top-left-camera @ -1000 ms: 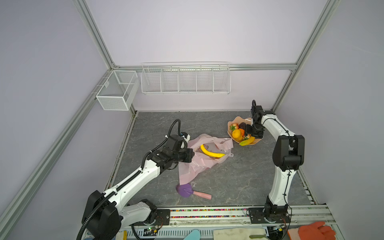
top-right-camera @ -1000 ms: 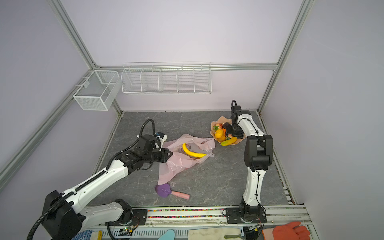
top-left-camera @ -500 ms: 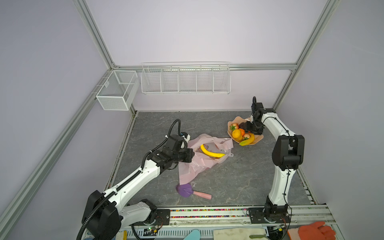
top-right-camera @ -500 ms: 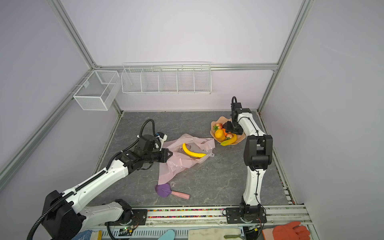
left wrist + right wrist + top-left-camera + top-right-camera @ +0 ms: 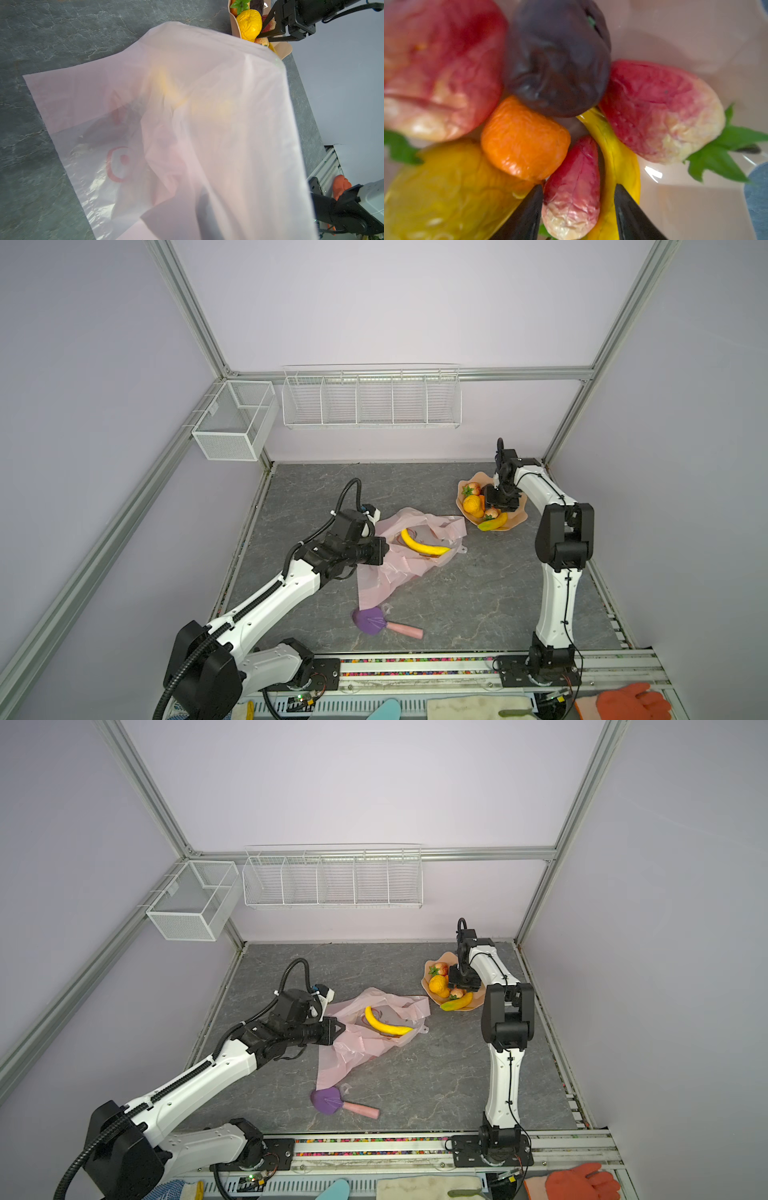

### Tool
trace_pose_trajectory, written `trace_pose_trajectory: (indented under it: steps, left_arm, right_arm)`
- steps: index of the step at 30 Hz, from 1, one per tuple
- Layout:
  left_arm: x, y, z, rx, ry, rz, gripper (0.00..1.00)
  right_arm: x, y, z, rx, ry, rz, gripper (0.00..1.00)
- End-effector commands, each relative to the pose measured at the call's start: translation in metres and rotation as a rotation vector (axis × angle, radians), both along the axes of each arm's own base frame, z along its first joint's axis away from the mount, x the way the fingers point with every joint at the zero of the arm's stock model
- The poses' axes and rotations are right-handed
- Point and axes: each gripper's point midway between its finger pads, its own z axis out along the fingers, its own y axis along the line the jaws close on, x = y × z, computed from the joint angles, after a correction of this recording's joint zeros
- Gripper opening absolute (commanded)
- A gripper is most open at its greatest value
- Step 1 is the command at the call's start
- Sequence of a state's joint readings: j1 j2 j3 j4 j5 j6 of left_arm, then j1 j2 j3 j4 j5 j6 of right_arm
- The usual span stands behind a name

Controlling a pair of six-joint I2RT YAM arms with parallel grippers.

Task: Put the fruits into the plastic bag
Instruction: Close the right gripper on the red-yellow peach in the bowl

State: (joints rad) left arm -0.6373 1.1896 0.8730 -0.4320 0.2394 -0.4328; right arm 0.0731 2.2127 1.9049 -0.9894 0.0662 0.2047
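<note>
Beside bowl rim, right gripper seemingly straddles strawberry.

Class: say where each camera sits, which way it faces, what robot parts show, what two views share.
Top views: high behind the bases, looking down at the table; left arm, right arm show.
Left wrist: on left arm, facing across the plastic bag; right gripper beyond.
Right wrist: close above the bowl; own fingers.
All share the bowl.
</note>
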Motion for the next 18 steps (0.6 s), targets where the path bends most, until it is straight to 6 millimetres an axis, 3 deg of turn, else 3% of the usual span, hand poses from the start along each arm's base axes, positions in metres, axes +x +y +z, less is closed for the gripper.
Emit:
trace_pose_trajectory:
  steps: [1, 12, 18]
  left_arm:
    - [0.002, -0.001, 0.011, -0.001, -0.032, -0.006, 0.00]
    - [0.001, 0.001, 0.012, 0.004, -0.034, 0.000, 0.00]
    - [0.001, 0.002, 0.014, 0.002, -0.038, 0.001, 0.00]
  right_arm:
    - [-0.009, 0.003, -0.019, 0.001, 0.069, 0.028, 0.58]
    - [-0.014, 0.009, -0.032, -0.014, 0.109, 0.058, 0.61]
    - [-0.005, 0.005, -0.014, -0.034, 0.048, 0.031, 0.43]
